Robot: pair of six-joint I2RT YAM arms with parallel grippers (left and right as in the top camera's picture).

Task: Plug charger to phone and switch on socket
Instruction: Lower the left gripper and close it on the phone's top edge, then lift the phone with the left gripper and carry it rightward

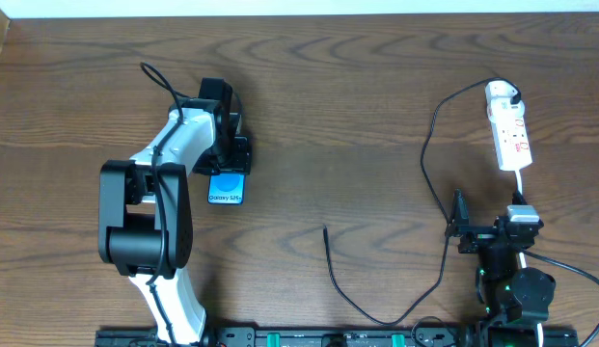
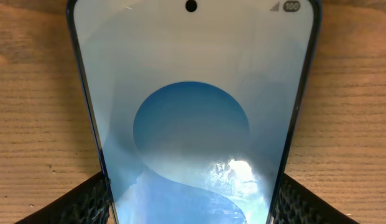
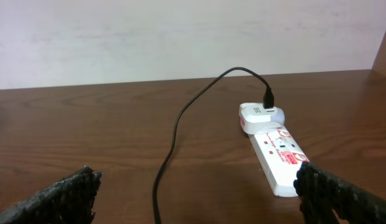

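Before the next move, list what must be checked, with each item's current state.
1. Left hand straddles the phone: ok.
2. Left hand's grip on the phone firm: cannot tell.
3. Charger tip in the phone: not ok, it lies loose on the table.
4. Charger's far end plugged in at the socket: ok.
5. Right hand open and empty: ok.
6. Socket switched on: cannot tell.
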